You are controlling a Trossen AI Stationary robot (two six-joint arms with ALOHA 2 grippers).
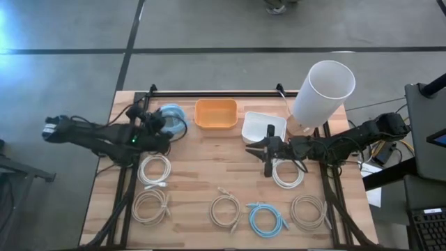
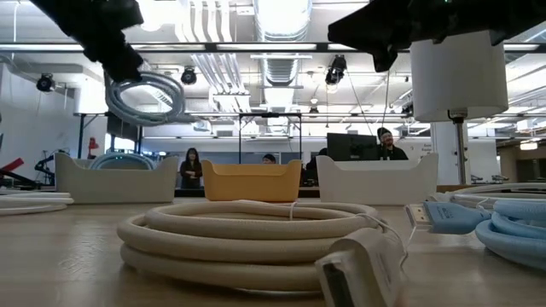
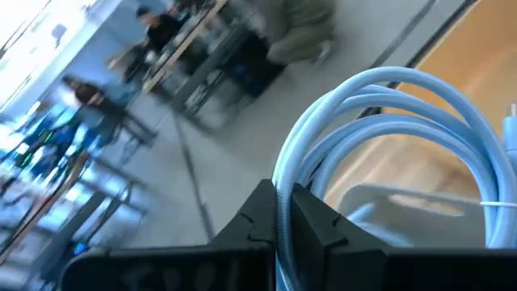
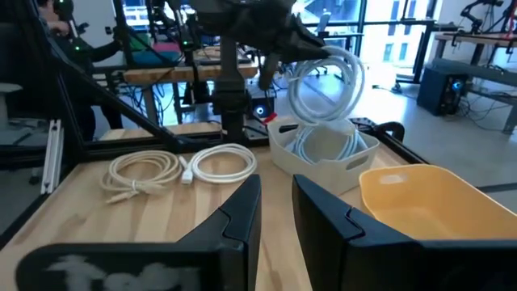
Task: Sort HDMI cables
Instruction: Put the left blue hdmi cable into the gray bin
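Note:
My left gripper (image 1: 157, 127) is shut on a light blue HDMI cable coil (image 4: 325, 79) and holds it in the air over the far-left white bin (image 4: 279, 149), which has more light blue cable in it. My right gripper (image 4: 275, 202) hovers near the white bin (image 1: 263, 125) at the far right. Its fingers stand a little apart with nothing between them. Several coils lie flat on the table: white (image 1: 155, 169), white (image 1: 287, 173), beige (image 1: 151, 207), beige (image 1: 225, 211), beige (image 1: 309, 210) and light blue (image 1: 266, 219). My left gripper pinches the coil's bundled turns at one spot on its rim (image 3: 283, 212) between its two fingers, which lie across the strands. The fingers come from the table's left, roughly level. The coil (image 2: 145, 95) is lifted clear and hangs off the fingertips above the bin.
An orange bin (image 1: 216, 113) stands between the two white bins along the far edge. A tall white cylinder (image 1: 322, 90) rises at the far right corner. People sit at desks in the room beyond the table.

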